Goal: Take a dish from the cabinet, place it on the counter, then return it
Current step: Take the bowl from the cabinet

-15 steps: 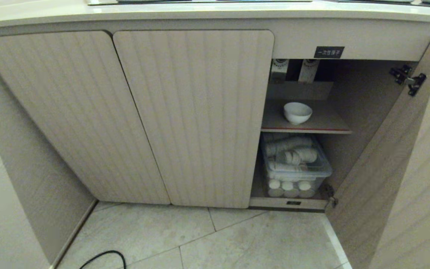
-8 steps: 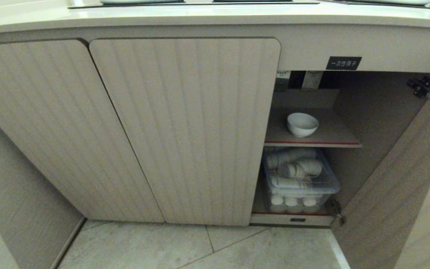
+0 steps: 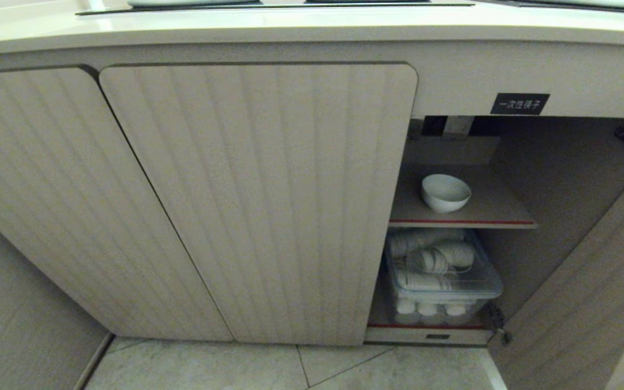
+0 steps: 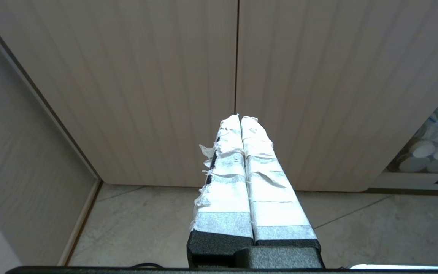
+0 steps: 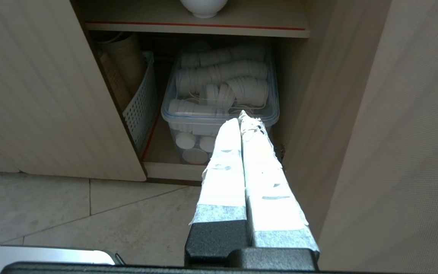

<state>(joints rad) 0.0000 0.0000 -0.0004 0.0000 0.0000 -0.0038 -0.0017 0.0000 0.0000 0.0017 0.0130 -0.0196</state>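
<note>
White-taped fingers of the left gripper (image 4: pixel 240 117) press together, levelled at the cabinet's (image 3: pixel 258 206) closed doors. Right gripper (image 5: pixel 242 115), likewise closed and empty, points at the open compartment below the dish (image 3: pixel 446 192).

One dish (image 3: pixel 446 193), two closed cabinet doors (image 3: pixel 268 200), one clear bin (image 3: pixel 442 281)
</note>
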